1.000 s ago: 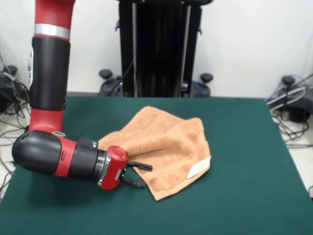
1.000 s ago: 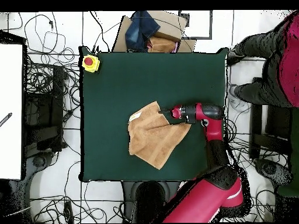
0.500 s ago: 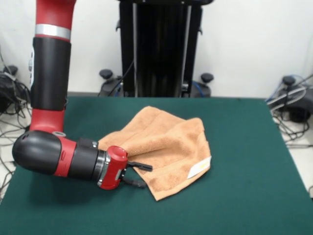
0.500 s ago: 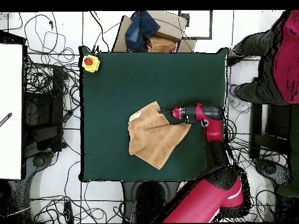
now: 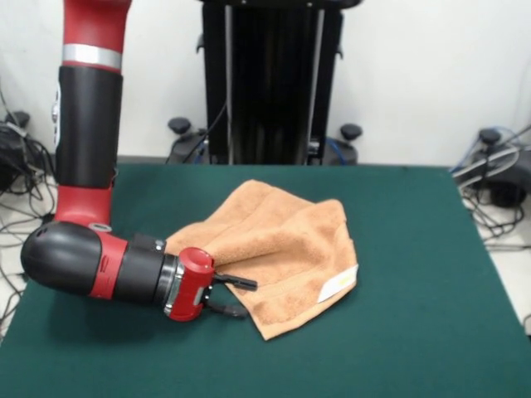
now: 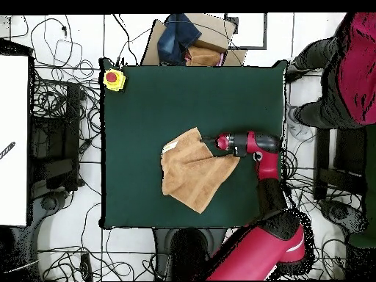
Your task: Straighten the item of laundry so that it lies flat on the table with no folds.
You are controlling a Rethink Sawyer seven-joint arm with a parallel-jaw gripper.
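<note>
The peach-orange towel, the item of laundry, lies on the green table near its middle, with a fold ridge across it and a small white label near its right front corner. It shows as a crumpled square in the overhead view. My gripper lies low and sideways at the towel's left front edge, open. One fingertip rests over the cloth, the other is on the felt beside it. From above, the gripper meets the towel's right upper corner.
A yellow box with a red button sits at a table corner. A cardboard box with dark cloth lies beyond the table edge. A person stands beside the table. Cables cover the floor around it.
The arm has barely moved; the towel has not moved. The person at the overhead view's edge has shifted a little.
</note>
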